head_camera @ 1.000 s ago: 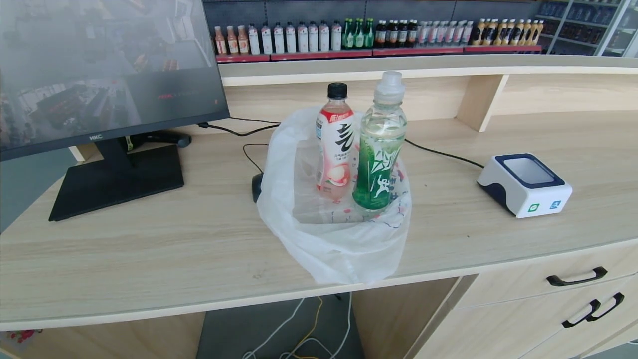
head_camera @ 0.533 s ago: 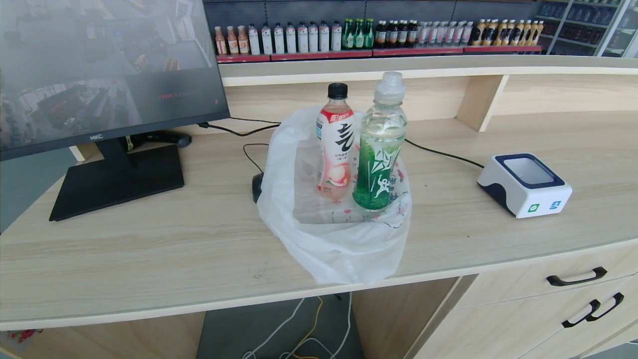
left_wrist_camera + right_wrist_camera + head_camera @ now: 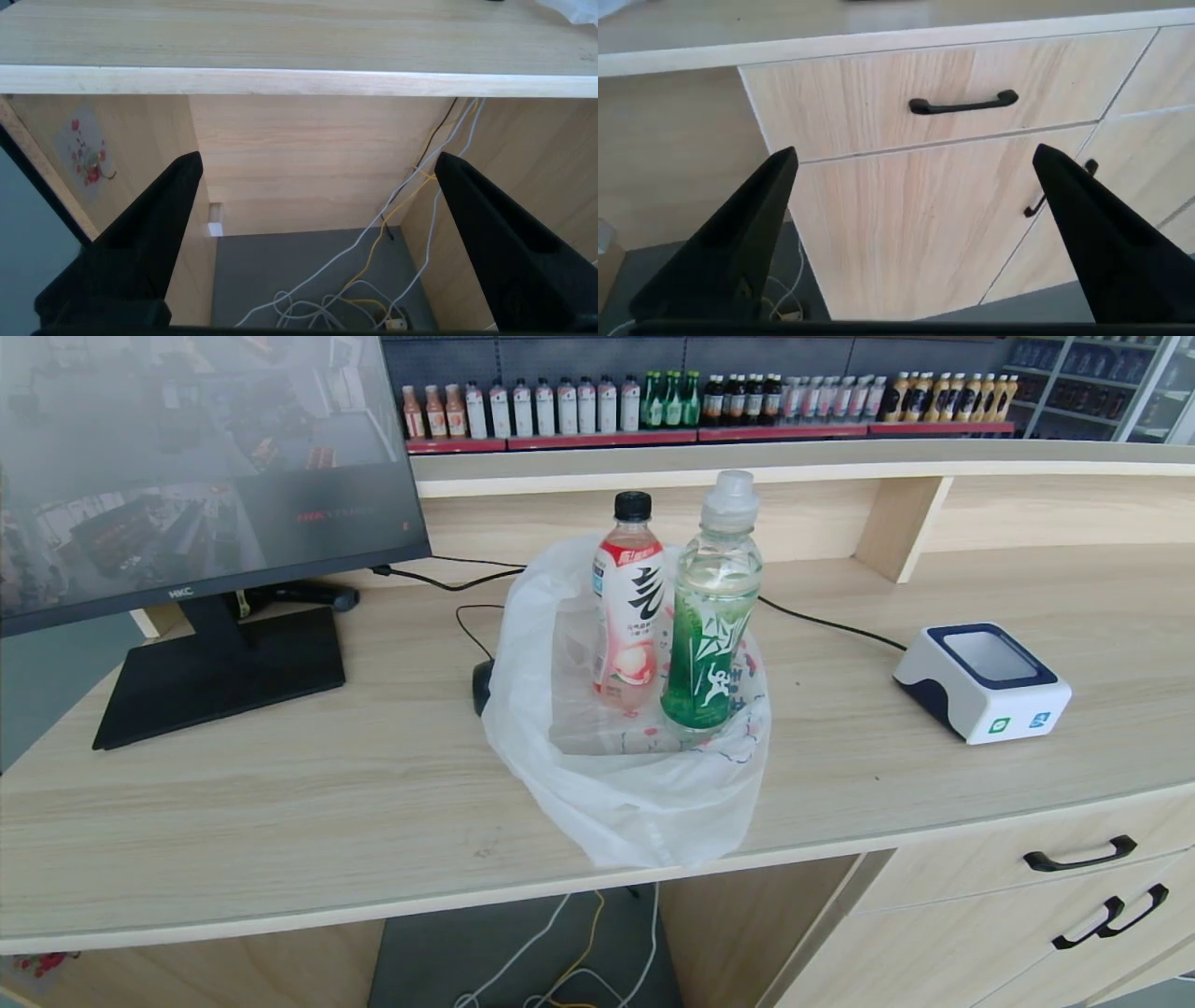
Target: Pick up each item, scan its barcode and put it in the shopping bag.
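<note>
Wide shot first: the long wooden counter (image 3: 280, 803) runs across the whole frame, with the big monitor (image 3: 187, 457) parked upper left. Dead centre sits the white shopping bag (image 3: 635, 803), mouth slumped open and front edge hanging just over the counter lip. Inside it are two drinks, both upright and side by side, close enough that they may be touching: the green bottle (image 3: 711, 616) on the right w/ a clear cap, the pink bottle (image 3: 630, 607) on the left w/ a black cap. Over at centre right, well apart from the bag, is the scanner (image 3: 980, 681), window facing up, nothing over it.

Now the arms, both low and in front of the counter. The left gripper (image 3: 318, 168) has its claw spread wide w/ nothing between the fingers, facing the open bay under the counter where the cables (image 3: 374, 271) dangle. The right gripper (image 3: 915, 154) is the same story – spread wide, nothing held, facing the drawer (image 3: 962, 103) front w/ its black handle.

My read: both items I can count are bagged, so scan-and-bag looks finished, or v. nearly. Whether each barcode was read, can't say from here. Next move, I'd judge, is just to keep both arms off the bag, since it overhangs the edge and a nudge could tip those tall bottles
</note>
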Motion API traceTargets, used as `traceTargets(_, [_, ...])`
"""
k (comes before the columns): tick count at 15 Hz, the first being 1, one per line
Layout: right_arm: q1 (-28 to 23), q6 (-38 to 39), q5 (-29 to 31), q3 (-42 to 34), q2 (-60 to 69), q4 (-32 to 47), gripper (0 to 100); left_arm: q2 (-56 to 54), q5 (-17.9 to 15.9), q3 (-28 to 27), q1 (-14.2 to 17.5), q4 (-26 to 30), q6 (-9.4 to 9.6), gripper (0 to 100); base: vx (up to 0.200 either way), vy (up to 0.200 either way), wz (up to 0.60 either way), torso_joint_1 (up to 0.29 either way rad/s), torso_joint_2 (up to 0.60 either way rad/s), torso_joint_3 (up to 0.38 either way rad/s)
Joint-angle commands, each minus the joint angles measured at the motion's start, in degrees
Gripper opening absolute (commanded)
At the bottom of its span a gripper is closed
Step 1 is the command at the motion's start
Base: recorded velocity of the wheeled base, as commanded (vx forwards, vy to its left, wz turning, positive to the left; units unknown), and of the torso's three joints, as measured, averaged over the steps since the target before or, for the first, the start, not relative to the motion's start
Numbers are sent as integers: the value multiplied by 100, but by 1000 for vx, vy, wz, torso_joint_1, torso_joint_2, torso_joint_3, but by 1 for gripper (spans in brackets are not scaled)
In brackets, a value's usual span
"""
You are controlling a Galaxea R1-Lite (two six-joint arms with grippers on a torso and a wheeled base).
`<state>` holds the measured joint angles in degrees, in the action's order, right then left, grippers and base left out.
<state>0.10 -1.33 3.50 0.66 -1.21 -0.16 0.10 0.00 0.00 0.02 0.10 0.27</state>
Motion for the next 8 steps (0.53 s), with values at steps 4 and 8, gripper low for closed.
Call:
traceTargets(4, [8,203,-60,-66,121,-11,100,-1,0,0,-2,-1,-27,100,-50,0,0,2,1,1])
traceTargets(8, [8,203,-60,-66,121,-11,100,-1,0,0,6,-1,-9,100,-100,0,0,8,1,-1])
